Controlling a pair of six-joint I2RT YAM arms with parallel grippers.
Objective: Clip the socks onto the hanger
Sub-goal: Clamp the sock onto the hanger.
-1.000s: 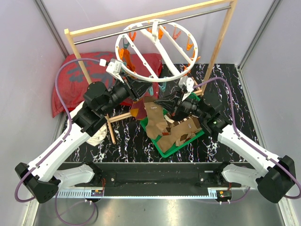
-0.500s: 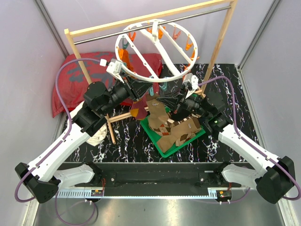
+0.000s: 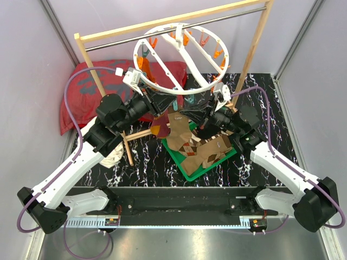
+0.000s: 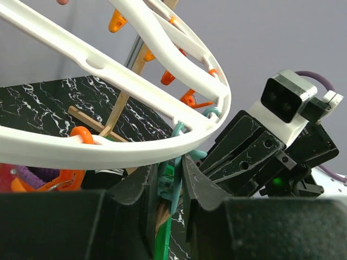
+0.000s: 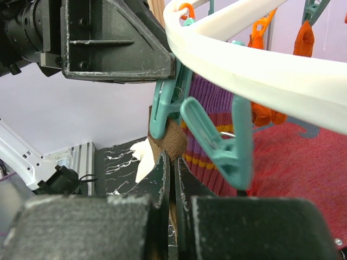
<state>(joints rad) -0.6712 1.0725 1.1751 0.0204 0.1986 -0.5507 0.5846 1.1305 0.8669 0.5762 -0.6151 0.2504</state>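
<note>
Partway, the left pincer [image 4: 169, 173] squeezes a teal clip [image 4: 175, 195], the right pincer [image 5: 172, 162] grips the brown sock [image 5: 167, 142] at it; other socks [image 3: 211, 151] lie unclipped.

The large round white plastic ring hanger [image 3: 190, 57], carrying small orange and teal clips, hangs tilted from the wooden rack's metal bar [image 3: 124, 40]. Below that bar, a plain brown fabric sock [image 3: 181, 138] is held upright, its top edge touching a teal clip [image 5: 162, 108].

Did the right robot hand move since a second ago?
Yes. The right gripper went up-picture, away from the green tray, toward the hanger.
</note>
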